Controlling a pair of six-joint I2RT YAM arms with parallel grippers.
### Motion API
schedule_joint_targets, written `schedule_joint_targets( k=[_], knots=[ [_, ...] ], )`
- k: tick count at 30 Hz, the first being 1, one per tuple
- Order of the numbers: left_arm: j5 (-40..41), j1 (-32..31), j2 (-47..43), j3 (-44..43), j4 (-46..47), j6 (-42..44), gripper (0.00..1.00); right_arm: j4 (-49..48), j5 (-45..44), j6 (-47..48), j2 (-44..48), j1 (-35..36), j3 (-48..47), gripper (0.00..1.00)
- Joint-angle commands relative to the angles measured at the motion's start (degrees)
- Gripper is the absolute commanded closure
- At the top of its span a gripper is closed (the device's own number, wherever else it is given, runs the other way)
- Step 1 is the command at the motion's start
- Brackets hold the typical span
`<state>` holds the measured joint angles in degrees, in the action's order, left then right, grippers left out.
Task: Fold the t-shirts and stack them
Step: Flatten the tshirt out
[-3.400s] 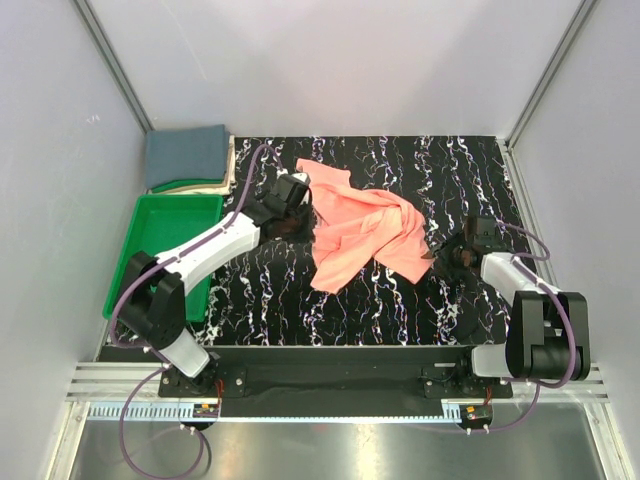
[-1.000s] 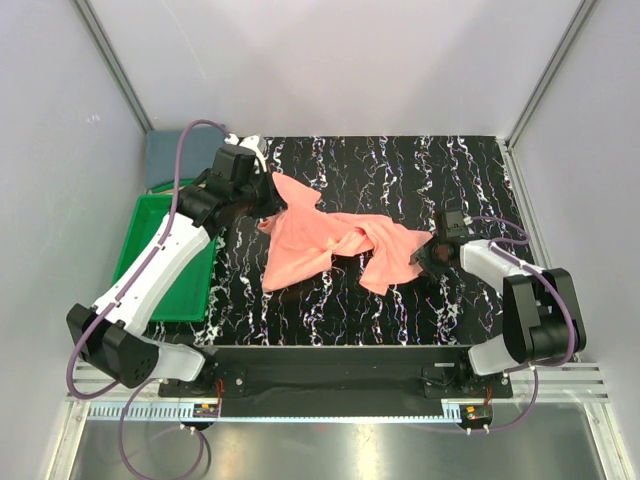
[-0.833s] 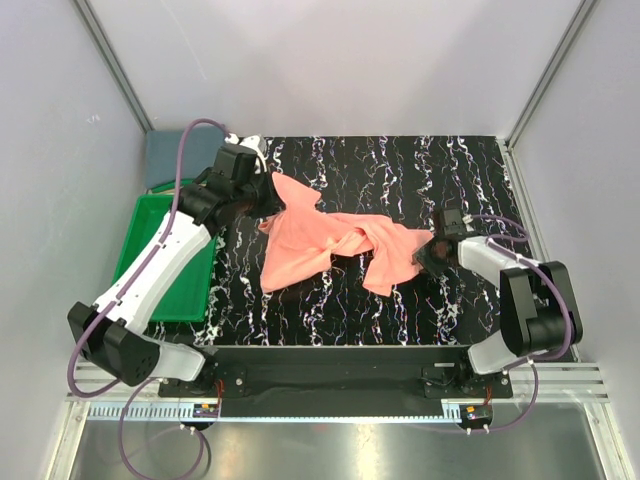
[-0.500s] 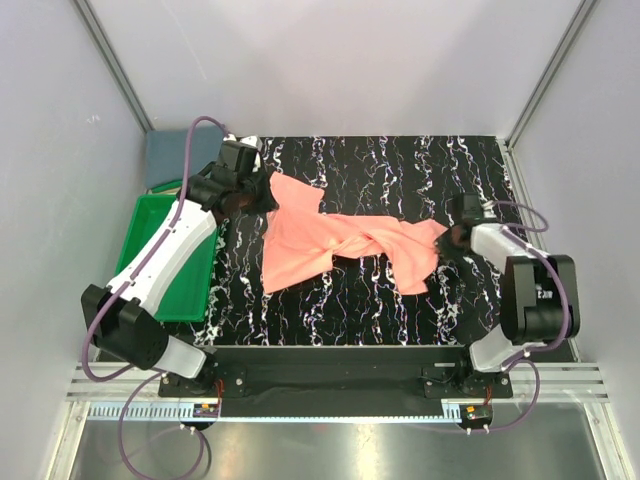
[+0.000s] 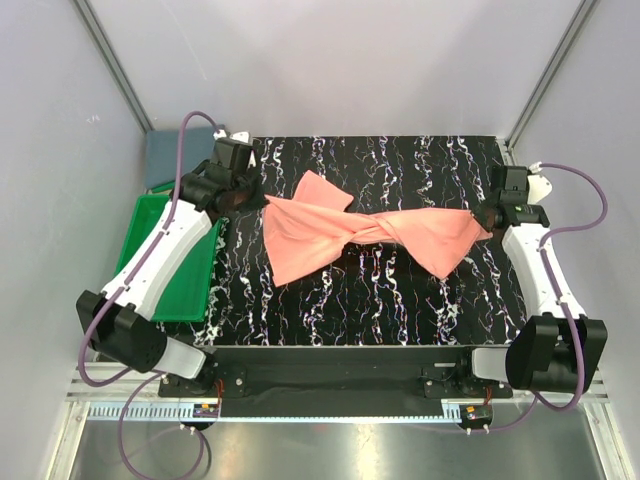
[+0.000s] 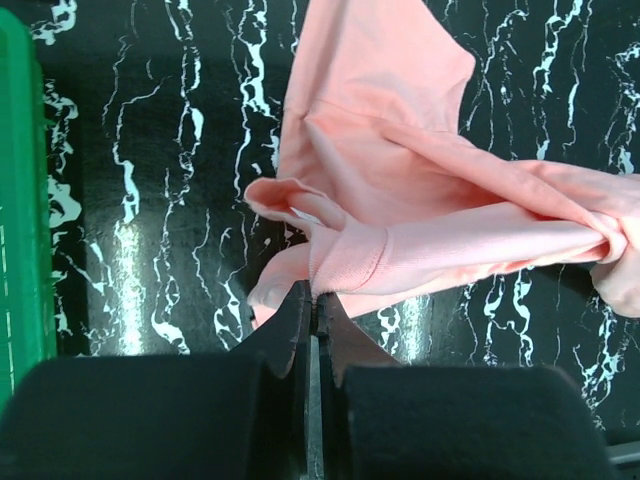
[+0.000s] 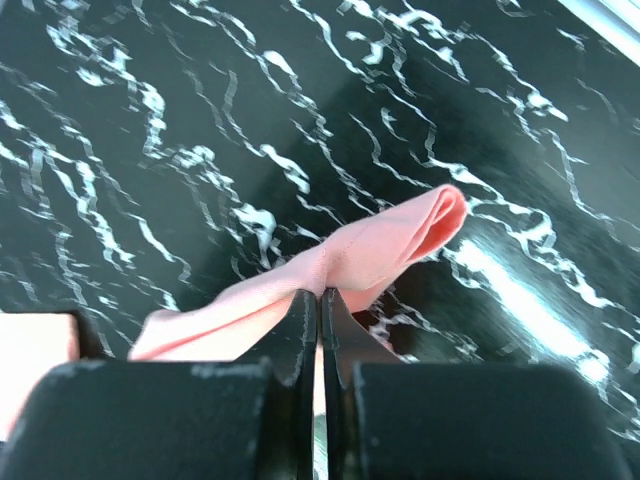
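Salmon-pink t-shirt (image 5: 330, 225) stretches between wide-spread left claw (image 6: 312, 300) and right claw (image 7: 320, 295).

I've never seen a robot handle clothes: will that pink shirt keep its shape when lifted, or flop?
Probably floppy: the pink shirt twists like a rope between the left fingers and right fingers. Likely light, since small pinches of its edge hold it. Its loose part hangs toward the table, so it may drag.

Arms spread wide apart; left claw (image 6: 312, 300) clamped; right claw (image 7: 320, 298) clamped.
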<state>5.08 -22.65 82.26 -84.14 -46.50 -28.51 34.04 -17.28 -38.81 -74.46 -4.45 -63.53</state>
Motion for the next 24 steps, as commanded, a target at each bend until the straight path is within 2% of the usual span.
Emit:
schedule_joint_targets(
  k=[1,9,13,18,24],
  knots=[
    [3.79,0.59,-4.29,-0.15,0.80,1.44,1.00,4.01,-3.81,2.33,2.81,-0.56,-3.88,1.00],
    [4.23,0.95,-6.93,0.55,-0.34,1.97,1.00,11.13,-3.11,2.86,8.27,-0.82,-12.23,1.00],
    [4.32,1.12,-8.77,1.87,-0.70,2.41,1.00,11.13,-1.54,3.30,5.38,-2.40,-13.20,1.00],
    [4.24,1.82,-10.36,4.33,-0.87,2.94,1.00,10.78,4.09,3.30,-5.66,-4.95,-16.80,1.00],
    [-7.34,2.00,-9.40,9.07,2.90,1.88,1.00,10.34,9.89,2.77,-22.00,-5.92,-22.95,0.98]
  ],
)
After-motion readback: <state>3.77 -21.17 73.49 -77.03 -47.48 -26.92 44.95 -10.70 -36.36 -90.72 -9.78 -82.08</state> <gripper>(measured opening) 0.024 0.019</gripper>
